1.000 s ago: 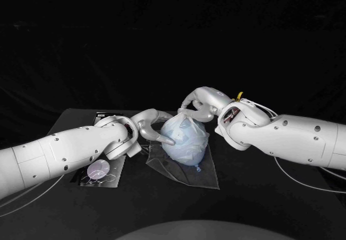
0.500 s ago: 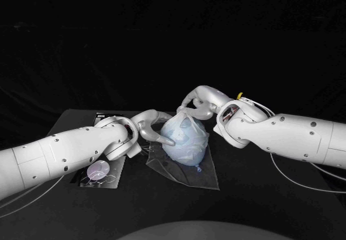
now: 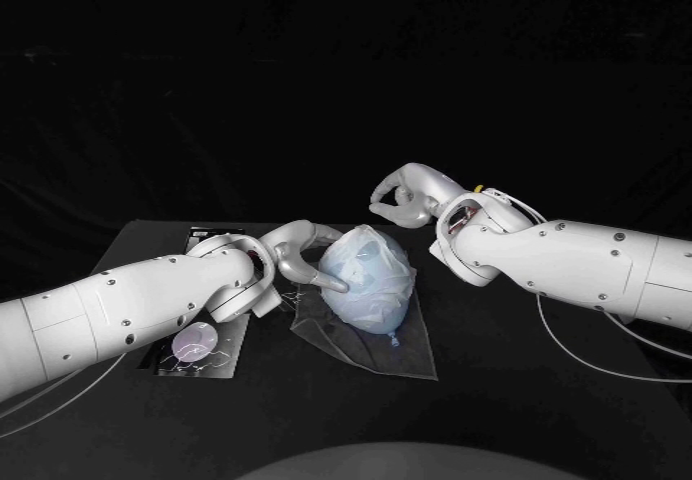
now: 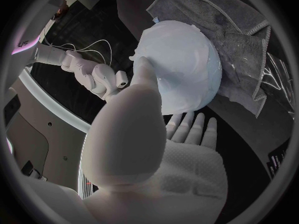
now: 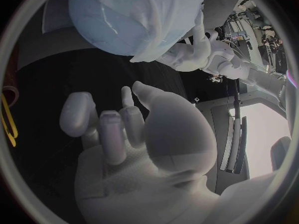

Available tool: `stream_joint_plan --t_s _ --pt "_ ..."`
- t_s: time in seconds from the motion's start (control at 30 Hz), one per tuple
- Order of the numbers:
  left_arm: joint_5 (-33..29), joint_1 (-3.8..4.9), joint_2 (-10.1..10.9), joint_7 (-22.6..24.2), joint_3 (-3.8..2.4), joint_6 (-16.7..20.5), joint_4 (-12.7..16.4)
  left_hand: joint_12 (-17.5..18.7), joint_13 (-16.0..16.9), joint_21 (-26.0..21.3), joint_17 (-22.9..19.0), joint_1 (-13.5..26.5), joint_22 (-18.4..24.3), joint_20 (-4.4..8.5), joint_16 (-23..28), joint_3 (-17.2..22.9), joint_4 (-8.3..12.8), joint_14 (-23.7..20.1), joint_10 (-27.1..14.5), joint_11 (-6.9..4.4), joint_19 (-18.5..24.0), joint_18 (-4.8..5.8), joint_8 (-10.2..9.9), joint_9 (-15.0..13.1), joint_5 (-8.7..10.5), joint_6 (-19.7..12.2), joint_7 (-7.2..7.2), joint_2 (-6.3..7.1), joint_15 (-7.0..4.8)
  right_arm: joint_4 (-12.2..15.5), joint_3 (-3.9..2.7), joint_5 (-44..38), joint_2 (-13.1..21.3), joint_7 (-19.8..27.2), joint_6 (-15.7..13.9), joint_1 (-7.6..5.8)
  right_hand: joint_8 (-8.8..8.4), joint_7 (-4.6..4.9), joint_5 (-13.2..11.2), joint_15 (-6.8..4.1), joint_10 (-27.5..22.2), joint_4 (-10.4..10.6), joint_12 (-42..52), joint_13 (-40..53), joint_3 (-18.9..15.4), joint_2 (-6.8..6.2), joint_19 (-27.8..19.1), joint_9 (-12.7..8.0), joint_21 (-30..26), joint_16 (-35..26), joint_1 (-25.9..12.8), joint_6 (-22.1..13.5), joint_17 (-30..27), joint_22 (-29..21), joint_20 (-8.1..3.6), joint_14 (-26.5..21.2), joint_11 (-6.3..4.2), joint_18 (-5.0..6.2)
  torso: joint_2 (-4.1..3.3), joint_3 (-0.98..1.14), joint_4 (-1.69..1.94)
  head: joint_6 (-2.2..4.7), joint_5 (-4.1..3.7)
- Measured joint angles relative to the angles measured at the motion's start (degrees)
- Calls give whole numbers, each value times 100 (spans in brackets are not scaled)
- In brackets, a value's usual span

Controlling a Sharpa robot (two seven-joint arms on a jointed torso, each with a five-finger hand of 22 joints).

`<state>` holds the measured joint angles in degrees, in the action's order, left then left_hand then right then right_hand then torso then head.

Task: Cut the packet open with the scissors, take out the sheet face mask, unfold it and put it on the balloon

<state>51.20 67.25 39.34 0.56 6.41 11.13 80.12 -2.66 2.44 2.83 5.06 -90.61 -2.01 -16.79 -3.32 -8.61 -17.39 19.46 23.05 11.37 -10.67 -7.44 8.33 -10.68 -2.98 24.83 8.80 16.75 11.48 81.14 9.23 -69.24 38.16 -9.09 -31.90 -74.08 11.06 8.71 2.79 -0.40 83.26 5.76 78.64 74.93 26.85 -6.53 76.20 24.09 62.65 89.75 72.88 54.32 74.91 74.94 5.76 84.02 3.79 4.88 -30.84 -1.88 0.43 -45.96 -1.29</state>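
left hand (image 3: 300, 262): its thumb (image 4: 142, 72) presses against the side of the balloon; the other fingers (image 4: 189, 128) lie stretched out and spread beside it. whether this amounts to a grip, i cannot tell.
right hand (image 3: 402, 196): raised, apart from the balloon, holding nothing; fingers (image 5: 112, 129) loosely bent, with the thumb standing off from them.
balloon (image 3: 382, 312): on the table, touching the left hand's thumb, below and near the right hand, lying between the two hands.
sheet face mask (image 3: 362, 262): draped over the balloon, pale and creased, its edge right by the left hand's fingertips; the right hand is clear of it.
grey cloth towel (image 3: 392, 352): flat under the balloon, spreading away from both hands toward the robot.
dark flat card (image 3: 198, 347): on the table under the left forearm, behind the left hand, with a pale purple patch on it; well apart from the right hand.
table (image 3: 548, 400): black, beneath both hands.
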Motion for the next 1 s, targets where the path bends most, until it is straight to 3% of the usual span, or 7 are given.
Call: stream_joint_plan --t_s 0.33,0.43,0.57,0.7,0.87,0.93,1.0 --pt "-1 0 2 -6 0 0 1 0 0 0 0 0 0 0 0 0 0 0 0 0 0 0 0 2 0 0 0 0 0 -33 0 -25 121 -185 54 -7 33 -4 0 40 -74 -42 -105 -2 -4 -4 -41 1 -121 5 141 -38 4 1 41 -1 26 41 0 -1 3 16 -40" --pt "-1 0 7 -9 0 1 2 0 0 0 1 0 0 0 0 -6 7 0 0 0 0 0 0 3 0 0 0 0 0 216 0 -1 337 -188 54 -9 46 -20 0 40 -74 -22 -71 -2 -69 -6 -41 3 -34 5 140 -22 4 1 41 -2 25 40 0 -3 3 23 -48" --pt "-7 0 10 -11 0 1 0 0 0 0 1 0 0 0 0 -16 16 0 0 0 0 0 0 3 0 0 0 0 0 630 6 85 617 -188 56 -10 133 -66 0 40 33 136 159 0 -245 -125 139 8 210 5 19 96 4 -1 32 -2 -36 39 1 -7 -1 31 -66" --pt "-14 0 12 -12 0 1 -4 0 0 0 1 0 0 0 0 -16 16 0 0 0 0 0 -1 3 0 0 0 0 0 953 12 330 805 -206 75 -5 160 -123 0 34 54 301 475 1 -326 -46 324 2 517 5 -60 174 4 -4 -13 -6 -55 37 4 -3 -2 43 -82" --pt "-24 0 11 -12 0 1 -13 0 0 0 1 0 0 0 0 -16 16 0 0 0 0 0 -4 4 0 0 0 0 0 1166 22 775 902 -286 110 8 224 -174 0 -27 75 430 753 2 -409 -9 468 -22 775 4 -97 281 2 -3 -54 0 -76 34 7 0 -3 56 -101" --pt "-27 0 10 -12 1 1 -13 0 0 0 1 0 0 0 0 -16 16 0 0 0 0 0 -4 4 0 0 0 0 0 1206 23 914 907 -329 127 11 245 -211 0 -48 80 494 926 2 -425 11 537 -29 900 2 -118 336 0 -3 -82 2 -132 -52 5 2 -2 60 -113" --pt "-30 0 10 -12 1 1 -13 0 0 0 1 0 0 0 0 -16 16 0 0 0 0 0 -5 4 0 0 0 0 0 1235 24 1057 907 -386 151 14 245 -220 0 -48 77 537 1068 2 -467 30 579 -37 996 1 -136 362 -1 -2 -104 2 -135 -53 3 3 -1 63 -120"
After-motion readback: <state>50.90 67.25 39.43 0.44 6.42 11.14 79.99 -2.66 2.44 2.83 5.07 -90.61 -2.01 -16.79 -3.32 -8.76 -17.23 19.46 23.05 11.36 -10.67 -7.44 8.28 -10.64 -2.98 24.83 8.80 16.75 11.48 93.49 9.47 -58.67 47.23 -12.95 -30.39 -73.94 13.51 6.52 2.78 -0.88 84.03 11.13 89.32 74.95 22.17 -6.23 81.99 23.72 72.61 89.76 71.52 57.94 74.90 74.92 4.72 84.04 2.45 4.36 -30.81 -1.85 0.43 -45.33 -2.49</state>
